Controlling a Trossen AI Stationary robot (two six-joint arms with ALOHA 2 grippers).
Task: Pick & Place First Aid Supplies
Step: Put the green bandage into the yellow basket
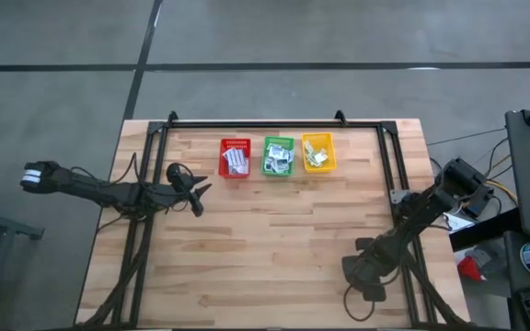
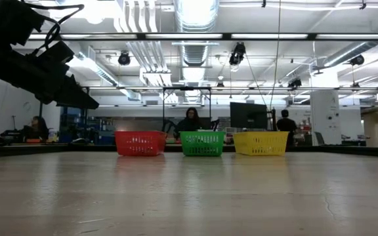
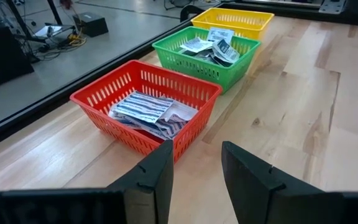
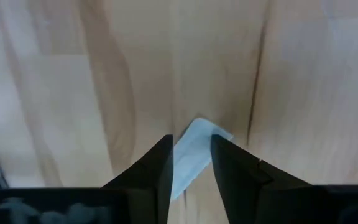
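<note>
The right hand [image 4: 190,163] points down at the near right of the desk [image 1: 274,248], fingers slightly apart astride a pale packet [image 4: 191,152] lying flat on the wood, not visibly clamped. A good pick probably means pressing low and pinching the packet's edge. The left hand [image 3: 194,171] waits, fingers apart, just left of the red basket [image 3: 143,101], which holds striped packets [image 3: 143,109].

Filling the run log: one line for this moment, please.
right gripper: down at white packet on table, near edge | left gripper: open, empty, facing red basket
</note>
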